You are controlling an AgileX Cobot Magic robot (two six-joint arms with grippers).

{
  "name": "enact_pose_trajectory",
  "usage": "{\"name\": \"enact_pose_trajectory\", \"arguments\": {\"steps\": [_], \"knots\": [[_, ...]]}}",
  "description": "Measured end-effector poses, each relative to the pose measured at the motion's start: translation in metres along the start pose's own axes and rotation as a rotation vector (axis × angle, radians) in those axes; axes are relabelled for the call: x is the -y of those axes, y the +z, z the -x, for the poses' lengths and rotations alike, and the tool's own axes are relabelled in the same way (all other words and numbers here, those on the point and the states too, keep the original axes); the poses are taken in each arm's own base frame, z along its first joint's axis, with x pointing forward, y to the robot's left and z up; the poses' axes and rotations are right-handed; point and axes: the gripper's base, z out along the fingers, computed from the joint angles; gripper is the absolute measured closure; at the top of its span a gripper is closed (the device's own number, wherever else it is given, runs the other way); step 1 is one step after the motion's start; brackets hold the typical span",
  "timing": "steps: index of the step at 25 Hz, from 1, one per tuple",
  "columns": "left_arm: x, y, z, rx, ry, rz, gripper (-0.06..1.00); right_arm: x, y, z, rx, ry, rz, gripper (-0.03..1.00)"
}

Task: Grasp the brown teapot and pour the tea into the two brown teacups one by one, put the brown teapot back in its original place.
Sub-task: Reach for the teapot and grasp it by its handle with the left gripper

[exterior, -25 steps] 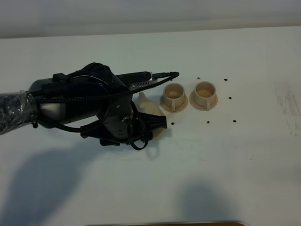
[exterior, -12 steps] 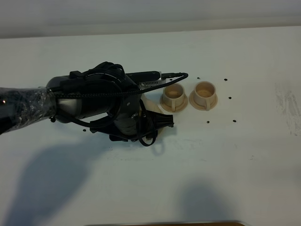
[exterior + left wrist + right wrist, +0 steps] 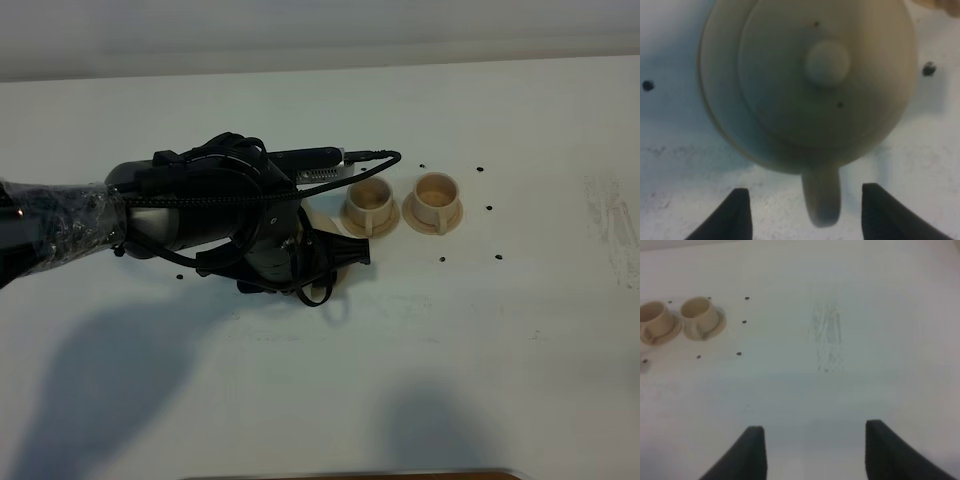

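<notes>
The brown teapot (image 3: 790,100) — squat, pale tan, knobbed lid on — sits upright on the counter (image 3: 480,330). To its right, two small beige cylinders on saucers (image 3: 352,218): first teacup (image 3: 371,203), second teacup (image 3: 435,198), upright, side by side.

Soft light from above leaves broad grey shadows on the white table (image 3: 560,330). Up close the teapot (image 3: 790,100) is dim and blurred.

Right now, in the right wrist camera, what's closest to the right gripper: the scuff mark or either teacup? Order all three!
1. Scuff mark, on the table ahead of the right gripper.
2. Teacup nearer the scuff, toward the left arm's side.
3. Other teacup, just beyond it.
</notes>
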Motion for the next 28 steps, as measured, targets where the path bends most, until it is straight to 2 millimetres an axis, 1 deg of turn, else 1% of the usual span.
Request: {"name": "enact_pose_trajectory", "arguments": {"steps": [9,15,20,28], "knots": [[0.002,0.000,0.000,0.005,-0.011,-0.018,0.45,0.000,0.000,0.000,0.000,0.000,0.000,0.54],[0.002,0.010,-0.003,-0.020,-0.026,-0.012,0.45,0.000,0.000,0.000,0.000,0.000,0.000,0.54],[0.005,0.008,0.001,-0.005,-0.032,-0.030,0.45,0.000,0.000,0.000,0.000,0.000,0.000,0.54],[0.006,0.007,0.002,-0.004,-0.035,-0.033,0.45,0.000,0.000,0.000,0.000,0.000,0.000,0.54]]}}
